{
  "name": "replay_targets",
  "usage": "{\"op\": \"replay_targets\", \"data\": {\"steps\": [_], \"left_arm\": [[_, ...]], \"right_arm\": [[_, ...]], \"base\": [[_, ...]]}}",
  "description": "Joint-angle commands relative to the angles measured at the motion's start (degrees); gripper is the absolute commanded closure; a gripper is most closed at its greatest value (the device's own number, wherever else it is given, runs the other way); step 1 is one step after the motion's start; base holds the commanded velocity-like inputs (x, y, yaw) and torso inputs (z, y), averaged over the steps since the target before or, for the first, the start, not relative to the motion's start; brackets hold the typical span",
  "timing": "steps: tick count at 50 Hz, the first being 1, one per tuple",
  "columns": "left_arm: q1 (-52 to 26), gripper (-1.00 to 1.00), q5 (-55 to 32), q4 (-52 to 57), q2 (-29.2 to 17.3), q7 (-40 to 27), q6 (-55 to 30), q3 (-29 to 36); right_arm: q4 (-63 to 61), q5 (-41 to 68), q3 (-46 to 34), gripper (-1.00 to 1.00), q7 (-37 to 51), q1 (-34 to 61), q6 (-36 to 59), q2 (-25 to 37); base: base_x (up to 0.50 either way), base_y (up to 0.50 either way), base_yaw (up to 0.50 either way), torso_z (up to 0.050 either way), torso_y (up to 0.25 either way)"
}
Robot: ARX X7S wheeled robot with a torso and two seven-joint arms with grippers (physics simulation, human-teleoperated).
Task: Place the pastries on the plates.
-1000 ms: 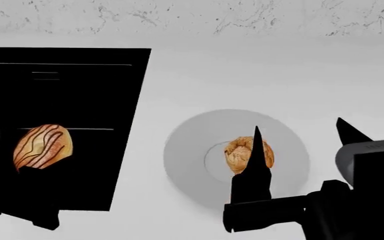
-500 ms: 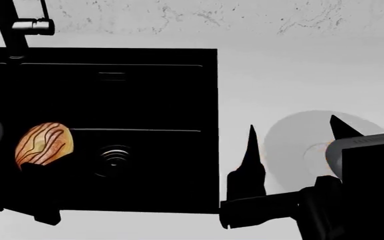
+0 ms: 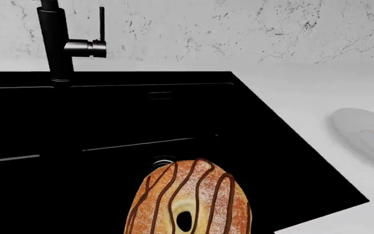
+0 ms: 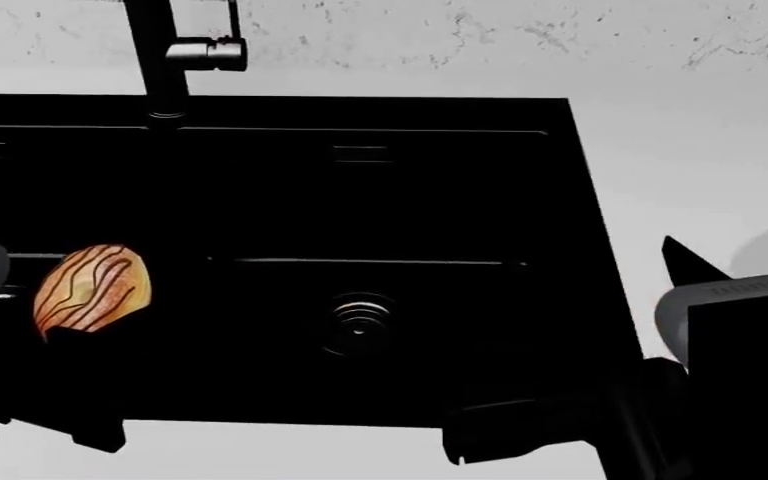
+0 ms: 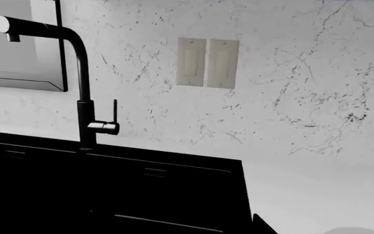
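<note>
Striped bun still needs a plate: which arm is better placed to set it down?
Left. The left gripper already holds the striped bun over the sink; the right gripper is empty.

A kitchen: a black sink (image 4: 357, 200) with a drain (image 4: 359, 322) and black faucet (image 5: 76, 87) is set in a white bench (image 4: 704, 150), with a marble backsplash (image 5: 291, 97) behind.

My right arm (image 4: 744, 380) reads as blocky matte black, with a pale grey rounded housing on top and a black horizontal bar jutting toward the sink side. One pointed black fingertip (image 4: 684, 258) tapers like a spike above it. My left arm (image 4: 11, 420) shows black, with a grey cylindrical piece at the frame edge
</note>
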Motion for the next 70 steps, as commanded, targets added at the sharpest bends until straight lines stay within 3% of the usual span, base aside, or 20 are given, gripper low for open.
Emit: {"op": "replay_targets", "data": {"steps": [1, 70], "left_arm": [[0.17, 1.0, -0.8, 0.17, -0.41, -0.49, 1.14, 0.02], [-1.08, 1.0, -1.92, 0.07, -2.55, -0.21, 2.92, 0.98]], "right_arm": [[-0.15, -0.19, 0.01, -1.0, -0.15, -0.58, -0.34, 0.17], [-0.2, -0.35, -2.09, -1.0, 0.89, 0.28, -0.88, -0.2]], "base": [[0.0, 0.5, 0.0, 0.0, 0.0], [0.0, 0.5, 0.0, 0.0, 0.0]]}}
